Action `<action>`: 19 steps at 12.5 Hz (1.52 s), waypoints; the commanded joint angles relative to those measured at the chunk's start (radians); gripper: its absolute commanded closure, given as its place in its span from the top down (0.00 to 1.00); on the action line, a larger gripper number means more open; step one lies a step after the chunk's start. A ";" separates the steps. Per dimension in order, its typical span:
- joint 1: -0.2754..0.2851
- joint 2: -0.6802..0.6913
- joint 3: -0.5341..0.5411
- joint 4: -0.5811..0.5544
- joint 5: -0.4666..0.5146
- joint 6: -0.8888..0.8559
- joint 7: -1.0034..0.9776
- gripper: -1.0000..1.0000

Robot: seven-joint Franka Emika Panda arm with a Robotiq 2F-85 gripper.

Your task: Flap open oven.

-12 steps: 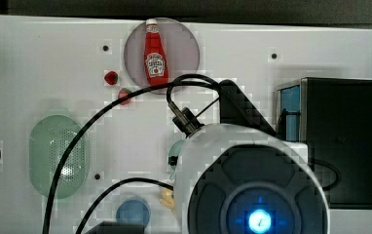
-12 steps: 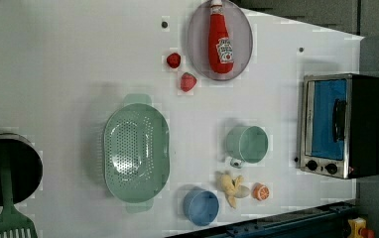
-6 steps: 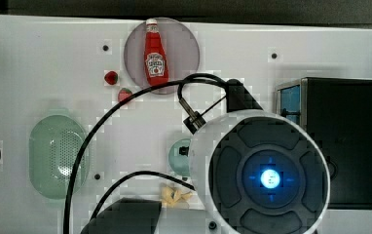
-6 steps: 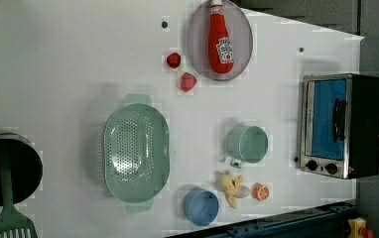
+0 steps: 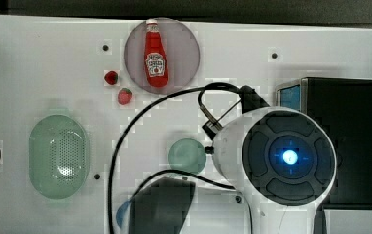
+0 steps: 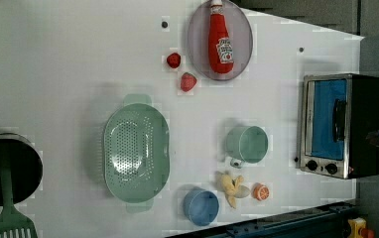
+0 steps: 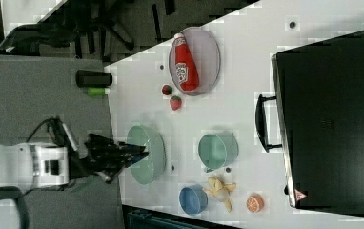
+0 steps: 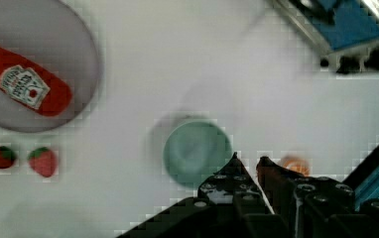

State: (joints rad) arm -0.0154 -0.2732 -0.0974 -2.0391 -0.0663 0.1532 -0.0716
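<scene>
Left view: oven [image 6: 341, 126] door shut; round grey plate [image 6: 242, 47] holds ketchup bottle [image 6: 220, 39]. Gripper [image 8: 249, 166] nearly closed, holding nothing.

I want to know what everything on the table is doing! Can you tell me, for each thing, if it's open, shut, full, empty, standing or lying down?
oven: door shut, handle untouched.
ketchup bottle: lying flat on the grey plate.
green cup: upright, empty.
blue bowl: upright, empty.
colander: upright, empty.
black pot: holds a green spatula.
gripper: fingers nearly together, holding nothing.
</scene>
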 commanded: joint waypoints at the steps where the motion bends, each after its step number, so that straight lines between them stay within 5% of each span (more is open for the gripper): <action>1: -0.015 0.002 -0.040 -0.084 -0.039 0.114 -0.262 0.18; 10: -0.029 0.133 -0.286 -0.141 -0.038 0.392 -0.996 0.18; 19: -0.032 0.331 -0.375 -0.142 -0.033 0.531 -1.069 0.18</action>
State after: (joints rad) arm -0.0621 0.0535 -0.4768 -2.1914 -0.1006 0.6582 -1.0898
